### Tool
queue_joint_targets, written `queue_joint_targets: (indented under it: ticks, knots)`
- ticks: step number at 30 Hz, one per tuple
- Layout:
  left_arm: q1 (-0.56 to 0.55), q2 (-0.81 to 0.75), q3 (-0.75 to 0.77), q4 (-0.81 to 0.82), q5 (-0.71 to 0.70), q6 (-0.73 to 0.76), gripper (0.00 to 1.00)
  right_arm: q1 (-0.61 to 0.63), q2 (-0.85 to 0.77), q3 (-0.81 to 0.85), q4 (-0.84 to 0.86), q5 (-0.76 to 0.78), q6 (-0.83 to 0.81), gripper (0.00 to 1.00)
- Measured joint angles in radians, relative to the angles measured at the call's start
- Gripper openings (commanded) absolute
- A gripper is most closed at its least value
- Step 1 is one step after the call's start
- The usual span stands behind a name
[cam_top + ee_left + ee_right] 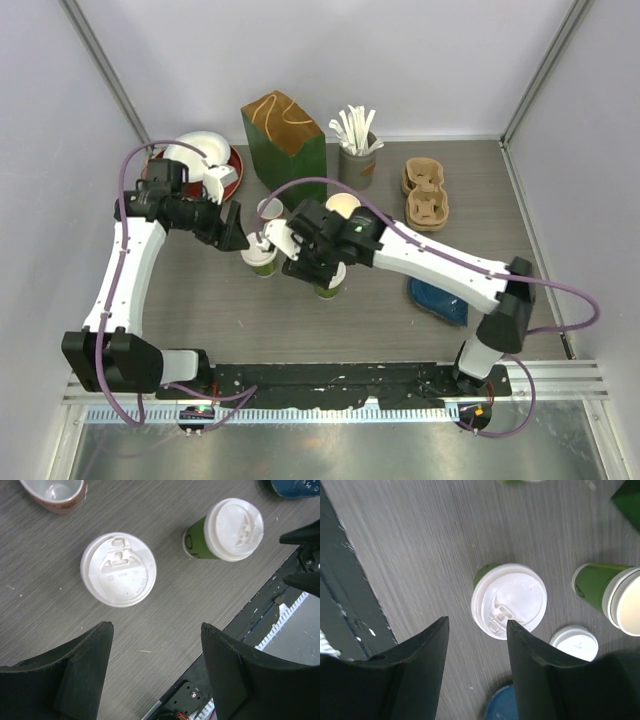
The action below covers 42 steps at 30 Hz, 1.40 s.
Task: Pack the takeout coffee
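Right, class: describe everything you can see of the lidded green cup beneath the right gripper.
The lidded green cup is a small green paper cup capped by a round white plastic lid with a raised rim and moulded sip tab. It stands upright on the grey wood-grain table, below the open right gripper; contact is unclear. A loose white lid lies beside it, apart.

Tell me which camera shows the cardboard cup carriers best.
Top external: the cardboard cup carriers lie fully in view toward the back right of the table, with nothing covering them. Neither wrist view shows them at all.
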Motion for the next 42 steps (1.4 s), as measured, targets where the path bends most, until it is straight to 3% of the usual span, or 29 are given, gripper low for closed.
queue_joint_targets:
  ticks: [1, 2, 3, 5, 6, 10, 16, 26, 35, 42]
  knots:
    - [-0.004, 0.000, 0.010, -0.001, 0.000, -0.003, 0.68, -0.009, -0.031, -0.007, 0.024, -0.017, 0.010, 0.31]
    - [-0.023, 0.000, 0.021, -0.001, 0.003, -0.009, 0.46, -0.019, -0.068, -0.021, 0.053, -0.043, 0.026, 0.18]
    - [-0.045, 0.002, 0.031, 0.001, 0.006, -0.021, 0.32, -0.039, -0.103, -0.040, 0.082, -0.080, 0.043, 0.01]
    - [-0.107, 0.008, 0.043, 0.008, 0.009, -0.045, 0.06, -0.099, -0.173, -0.102, 0.159, -0.143, 0.084, 0.01]
    - [-0.146, 0.014, 0.045, 0.015, 0.011, -0.053, 0.00, -0.154, -0.211, -0.151, 0.212, -0.188, 0.129, 0.01]
    - [-0.297, 0.069, 0.034, 0.070, 0.024, -0.091, 0.00, -0.304, -0.269, -0.332, 0.372, -0.247, 0.259, 0.01]
    - [-0.435, 0.170, -0.010, 0.169, 0.028, -0.151, 0.00, -0.296, -0.258, -0.449, 0.451, -0.294, 0.359, 0.01]
    - [-0.475, 0.182, -0.031, 0.309, 0.036, -0.257, 0.00, -0.294, -0.261, -0.428, 0.502, -0.329, 0.419, 0.01]
    - [-0.507, 0.268, -0.162, 0.458, 0.058, -0.327, 0.00, -0.322, -0.249, -0.666, 0.677, -0.389, 0.495, 0.01]
    - [-0.508, 0.280, -0.171, 0.506, 0.083, -0.337, 0.00, -0.327, -0.253, -0.661, 0.687, -0.396, 0.508, 0.01]
